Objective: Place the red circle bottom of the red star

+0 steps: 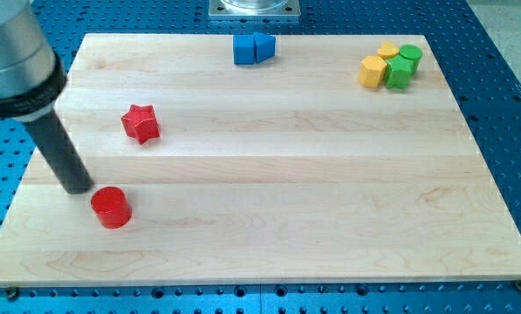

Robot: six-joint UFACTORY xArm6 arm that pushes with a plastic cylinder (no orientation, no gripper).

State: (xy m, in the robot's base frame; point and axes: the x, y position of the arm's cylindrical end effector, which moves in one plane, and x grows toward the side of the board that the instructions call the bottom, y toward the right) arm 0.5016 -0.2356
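A pale wooden board (pixel 269 166) lies on a blue perforated table (pixel 504 78). My rod carries no jaws and holds nothing; my tip (pixel 77 188) rests at the near left, just up-left of the red circle (pixel 111 207). The red star (pixel 140 123) sits farther back, apart from it. Two blue blocks (pixel 253 48) touch at the far centre; yellow blocks (pixel 378 64) and green blocks (pixel 402 66) cluster far right.
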